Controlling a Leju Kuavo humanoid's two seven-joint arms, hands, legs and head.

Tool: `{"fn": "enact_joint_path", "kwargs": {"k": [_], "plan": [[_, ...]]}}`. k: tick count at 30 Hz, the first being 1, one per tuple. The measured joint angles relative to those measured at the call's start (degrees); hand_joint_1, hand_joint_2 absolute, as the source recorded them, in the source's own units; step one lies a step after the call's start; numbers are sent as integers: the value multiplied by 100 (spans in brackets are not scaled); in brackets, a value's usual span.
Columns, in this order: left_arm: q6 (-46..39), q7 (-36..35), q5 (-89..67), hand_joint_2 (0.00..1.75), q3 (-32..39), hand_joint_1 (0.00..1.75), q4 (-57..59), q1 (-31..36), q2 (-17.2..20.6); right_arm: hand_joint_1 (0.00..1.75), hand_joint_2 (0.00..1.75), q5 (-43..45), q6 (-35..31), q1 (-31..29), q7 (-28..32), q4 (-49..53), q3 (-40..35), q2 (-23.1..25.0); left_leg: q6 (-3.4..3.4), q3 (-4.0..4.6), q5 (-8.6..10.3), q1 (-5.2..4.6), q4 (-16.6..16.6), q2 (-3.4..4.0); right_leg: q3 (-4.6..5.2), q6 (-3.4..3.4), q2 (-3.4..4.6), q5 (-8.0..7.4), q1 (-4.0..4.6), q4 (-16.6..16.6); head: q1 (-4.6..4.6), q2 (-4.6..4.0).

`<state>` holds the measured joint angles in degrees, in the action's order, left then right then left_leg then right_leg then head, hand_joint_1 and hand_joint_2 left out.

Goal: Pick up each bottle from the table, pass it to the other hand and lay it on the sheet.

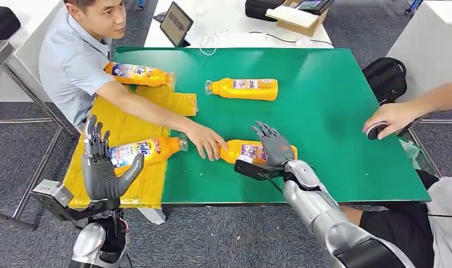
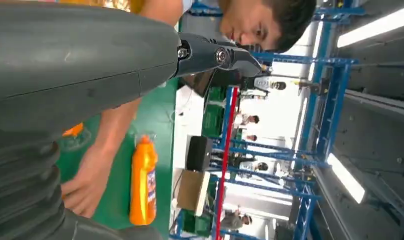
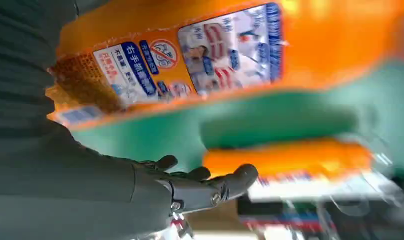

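1. Fingers of my left hand are spread wide and upright with nothing in them, raised over the near edge of the yellow sheet at the table's left end.
2. Just beyond that hand, one bottle lies on the sheet; a second bottle lies at the sheet's far end, beside the seated person's arm.
3. At the middle of the green table, the person's hand is on the cap end of the near bottle, which lies on its side.
4. My right hand hovers over that same bottle with its fingers apart and holding nothing; I cannot tell whether they touch the label.
5. A fourth bottle lies farther back on the table, well apart from both hands.
6. At the far right, another person's hand rests on a small dark thing at the table edge.
7. The risk, as I judge it: closing now could pinch the person's hand or send the round bottle rolling away. A loose hold could then let it slip during the pass to my left hand.
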<state>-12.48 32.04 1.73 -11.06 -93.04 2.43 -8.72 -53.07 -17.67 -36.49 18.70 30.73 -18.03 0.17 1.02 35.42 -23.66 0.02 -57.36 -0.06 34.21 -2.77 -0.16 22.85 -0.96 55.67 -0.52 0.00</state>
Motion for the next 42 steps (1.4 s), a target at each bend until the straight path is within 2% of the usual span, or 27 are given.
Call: {"fn": "enact_joint_path", "kwargs": {"k": [10,12,18,27,28,29,30,34,42], "plan": [[-7,0,-22,175,2,0,-63,-5,55,0,175,-53,145,-130,-248,-276,-75,4,0,0,0,0,0,-2,1,0,-2,0,1,0,2,0],[-2,-18,-50,175,2,0,-63,-7,61,0,175,-72,156,-149,-410,-302,-101,4,0,0,0,0,0,-1,1,0,-2,0,1,0,0,0],[173,-306,-129,175,4,0,-81,-96,85,0,175,-378,560,-336,-1409,-503,-156,-37,0,0,0,0,0,0,1,0,-1,0,0,0,0,0],[352,-446,-179,175,33,0,-79,-177,109,0,175,-726,1054,-572,-1874,-726,-341,-105,0,-5,0,0,0,-2,-3,0,-3,0,0,-2,0,0],[352,-457,-179,175,35,0,-79,-182,109,51,175,-759,1091,-591,-1909,-744,-359,-105,0,-7,0,0,0,-2,-4,0,-3,0,0,-1,2,0],[354,-468,-179,175,37,0,-77,-187,109,152,175,-778,1098,-603,-1933,-761,-379,-105,0,-8,0,0,0,-2,-6,0,-3,0,1,-1,0,0],[354,-472,-177,175,39,0,-72,-191,109,175,175,-780,1155,-619,-1944,-783,-398,-105,0,-9,0,0,0,-1,-6,0,-3,0,0,-1,2,0],[363,-474,-149,175,46,0,-55,-187,109,175,175,-590,1299,-651,-1753,-842,-398,-107,1,-14,0,0,0,0,-10,0,-2,0,0,-2,2,0],[411,-391,9,175,48,0,57,-107,116,175,175,142,1111,-556,-536,-870,-199,-138,0,-18,-2,0,-1,4,-11,0,2,0,1,-2,-2,0]]}}
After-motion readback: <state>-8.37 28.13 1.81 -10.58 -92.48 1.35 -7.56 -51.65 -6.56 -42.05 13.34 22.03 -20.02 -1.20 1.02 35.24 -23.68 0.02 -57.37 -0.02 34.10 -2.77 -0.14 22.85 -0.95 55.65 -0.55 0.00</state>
